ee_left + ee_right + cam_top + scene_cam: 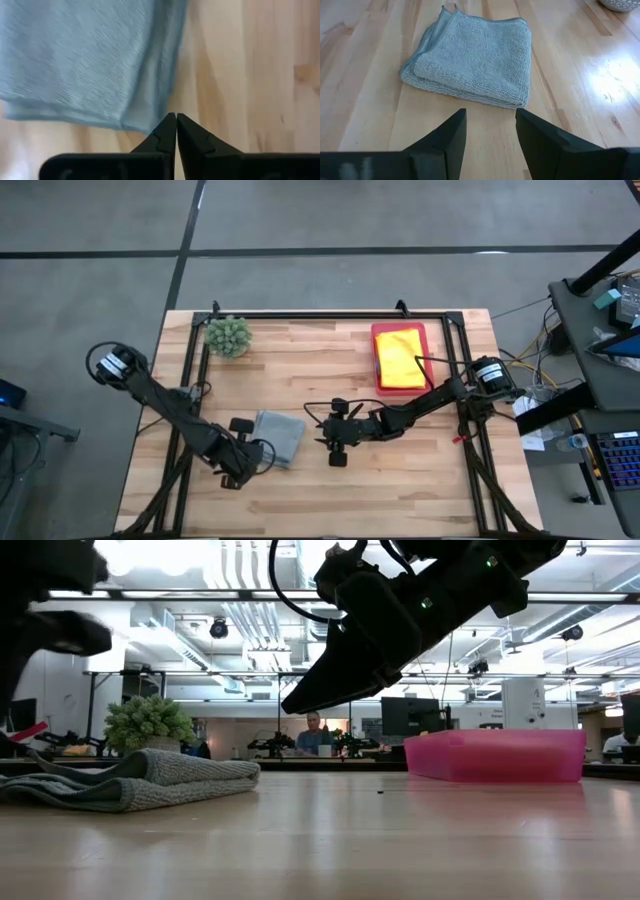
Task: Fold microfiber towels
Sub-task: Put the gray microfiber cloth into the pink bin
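A grey microfiber towel (280,436) lies folded flat on the wooden table, left of centre; it also shows in the right wrist view (475,60) and the low view (150,780). My left gripper (262,454) is shut, its tips (176,120) at the towel's near-left corner (145,125). My right gripper (316,427) is open and empty, hanging above the table just right of the towel and pointing at it (490,125). A yellow towel (398,354) lies in the pink tray (400,388) at the far right. My left gripper's shut fingertips (170,131) stand at the edge of the grey towel's corner (150,126), pointing down. They do not touch the cloth but only hover beside it. The towel lies flat on the table.
A spiky green plant (228,335) in a pot stands at the far left. Black frame rails (330,313) run along the table's far edge and sides. Bare wood lies in front of the towel and between the arms. A person sits far off in the room (316,732).
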